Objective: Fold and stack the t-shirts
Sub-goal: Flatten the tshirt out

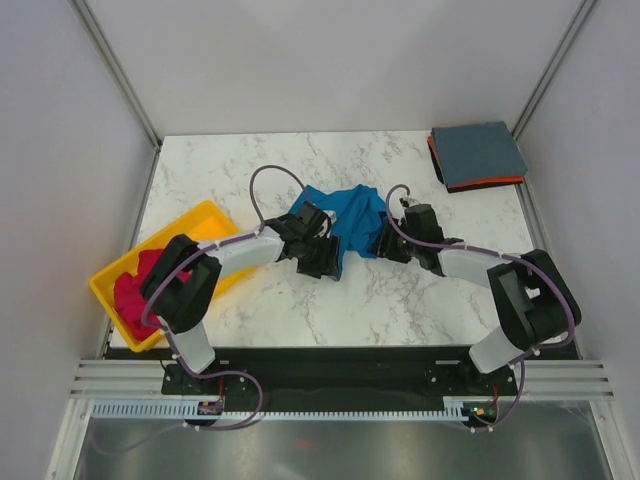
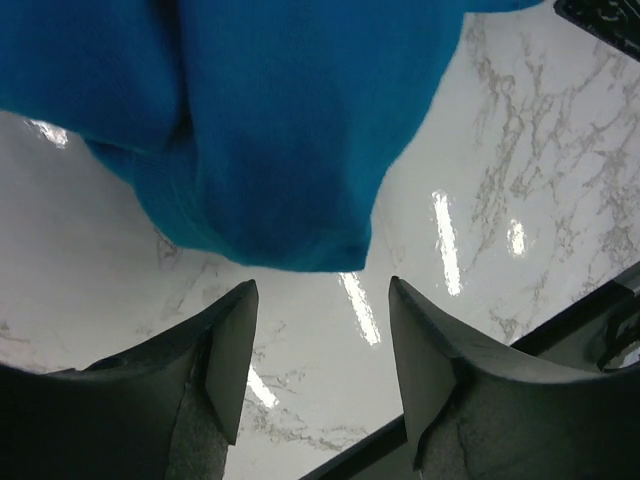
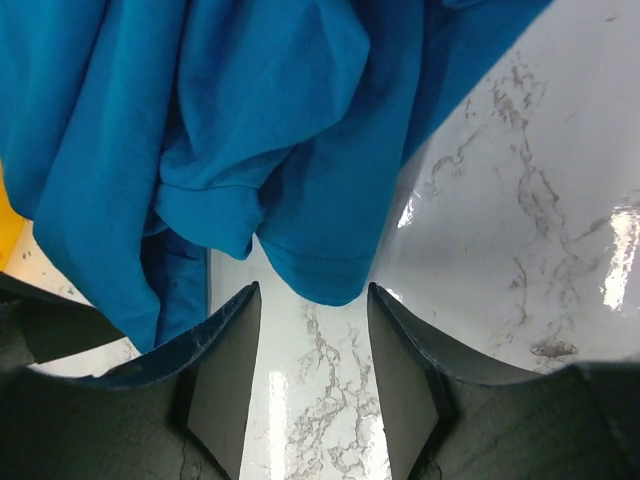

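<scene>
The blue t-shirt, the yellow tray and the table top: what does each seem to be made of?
Blue t-shirt: soft matte knit cloth, probably cotton; it lies in folds and has a stitched hem. Yellow tray: likely plastic, smooth and uniform in colour. Table top: glossy, white with grey veins and light reflections; stone or laminate, cannot tell.

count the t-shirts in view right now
4: the blue t-shirt lies crumpled mid-table, the red t-shirt is in the yellow tray, and the grey-blue t-shirt is folded atop the orange t-shirt at the far right corner. More could hide underneath.
</scene>
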Controlling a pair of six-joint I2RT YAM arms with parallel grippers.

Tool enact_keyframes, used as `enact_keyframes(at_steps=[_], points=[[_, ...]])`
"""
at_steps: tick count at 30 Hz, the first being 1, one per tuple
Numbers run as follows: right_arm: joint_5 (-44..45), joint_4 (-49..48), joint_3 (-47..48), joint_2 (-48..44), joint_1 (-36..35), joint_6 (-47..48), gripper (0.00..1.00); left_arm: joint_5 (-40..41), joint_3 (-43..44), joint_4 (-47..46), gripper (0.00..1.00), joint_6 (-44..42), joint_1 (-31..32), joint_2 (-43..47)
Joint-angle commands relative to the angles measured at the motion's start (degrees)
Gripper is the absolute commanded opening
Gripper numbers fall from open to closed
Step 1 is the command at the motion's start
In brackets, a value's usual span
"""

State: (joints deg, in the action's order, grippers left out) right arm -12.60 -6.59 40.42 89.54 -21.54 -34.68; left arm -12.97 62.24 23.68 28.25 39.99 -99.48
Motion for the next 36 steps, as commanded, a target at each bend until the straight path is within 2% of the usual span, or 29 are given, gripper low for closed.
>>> enact_keyframes(at_steps=[1, 3, 6, 7, 8, 9, 11, 12, 14, 15, 16, 17, 19, 23, 29, 33, 36], points=[[0.8, -3.7, 1.0, 1.2, -0.5, 1.6, 0.55, 1.9, 0.5, -4.4, 0.62, 2.8, 0.3, -2.6], [1.4, -3.3, 1.1, 1.6, -0.6, 2.1, 0.56, 2.4, 0.7, -4.6, 0.59, 3.0, 0.3, -3.9], [2.1, -3.6, 1.1, 2.8, -1.2, 2.2, 0.54, 3.3, 1.2, -4.5, 0.46, 2.9, 0.3, -4.6], [2.5, -3.7, 1.0, 3.2, -1.3, 2.2, 0.54, 3.5, 1.6, -4.4, 0.32, 2.7, 0.3, -4.5], [2.8, -3.5, 1.2, 3.5, -1.5, 2.2, 0.52, 4.0, 1.7, -4.0, 0.25, 2.7, 0.3, -4.2], [3.3, -3.0, 1.6, 4.4, -1.5, 2.1, 0.47, 4.2, 2.4, -3.6, 0.13, 2.2, 0.3, -3.7], [5.6, -0.2, 3.4, 5.2, -1.4, 2.9, 0.37, 5.6, 3.5, -2.0, 0.03, 1.4, 0.2, -2.9], [6.9, 0.7, 4.0, 5.4, -1.3, 3.1, 0.27, 6.3, 4.9, 0.0, 0.02, 0.5, 0.2, -2.3], [8.3, 2.5, 5.4, 5.1, -1.1, 4.3, 0.15, 8.5, 6.1, 2.1, 0.02, -0.4, 0.1, 0.1], [8.3, 3.3, 6.0, 4.4, -0.9, 4.4, 0.04, 9.5, 7.6, 4.2, 0.02, -1.2, 0.1, 1.0], [8.5, 5.6, 6.7, 3.7, -0.7, 4.8, 0.0, 10.7, 8.3, 5.7, 0.02, -1.5, 0.0, 3.0], [9.5, 6.4, 8.3, 2.9, -0.4, 5.0, 0.0, 12.8, 9.0, 7.0, 0.02, -1.9, -0.1, 4.1], [12.0, 15.3, 10.4, -0.4, -0.3, 5.1, 0.0, 15.2, 11.3, 10.7, 0.02, -2.6, 0.0, 6.6], [22.7, 29.8, 18.3, -8.5, -0.3, 5.8, 0.0, 19.8, 16.2, 18.0, 0.02, -3.2, 0.0, 14.4], [35.4, 51.9, 32.0, -24.0, -0.3, 5.9, 0.0, 24.1, 28.8, 30.3, 0.02, -3.0, 0.0, 23.5], [38.9, 61.2, 42.9, -30.0, -0.2, 5.2, 0.0, 22.3, 38.5, 34.8, 0.02, -2.2, 0.1, 29.9], [37.8, 65.9, 49.8, -33.5, -0.3, 4.5, 0.0, 19.2, 41.6, 35.6, 0.02, -0.8, 0.0, 32.3]])
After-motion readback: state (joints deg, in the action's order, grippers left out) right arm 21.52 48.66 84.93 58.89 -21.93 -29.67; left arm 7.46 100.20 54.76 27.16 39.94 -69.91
